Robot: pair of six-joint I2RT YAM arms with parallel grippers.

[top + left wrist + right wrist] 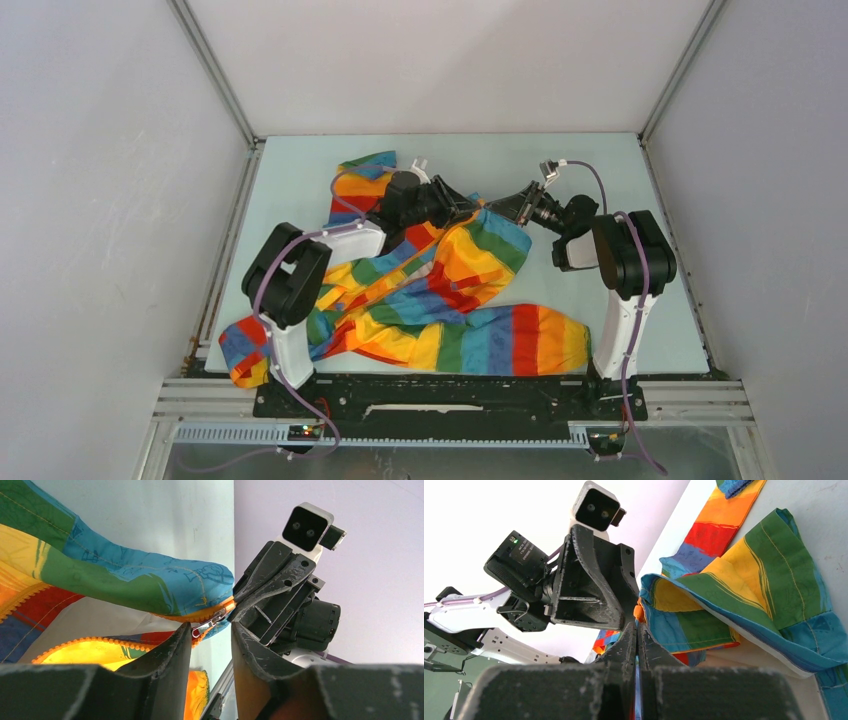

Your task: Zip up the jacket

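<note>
Nearest the arms' bases, well back from the zipper pull (pixel 205 625), a sleeve (pixel 520 340) of the rainbow-striped jacket (pixel 440 300) lies along the near side of the table (pixel 660 320). Its other cuff sits at the near-left edge. The crumpled body rises from there to the pull.

At the pull itself, the left gripper (pixel 210 627) stands parted, one finger on each side of the metal tab and not yet closed on it. Touching distance beyond, the right gripper (pixel 637 627) is clamped tight on the jacket's orange zipper end.

The likely trouble is a closing pinch that lands off-centre and flicks the pull aside, or one that catches the blue flap above it and jams the slider. The two grippers could also knock together, being so close. The orange teeth (pixel 75 645) gape apart left of the pull, so its run probably leads back over bunched cloth. Bare table lies beyond and to the right of the pull.
</note>
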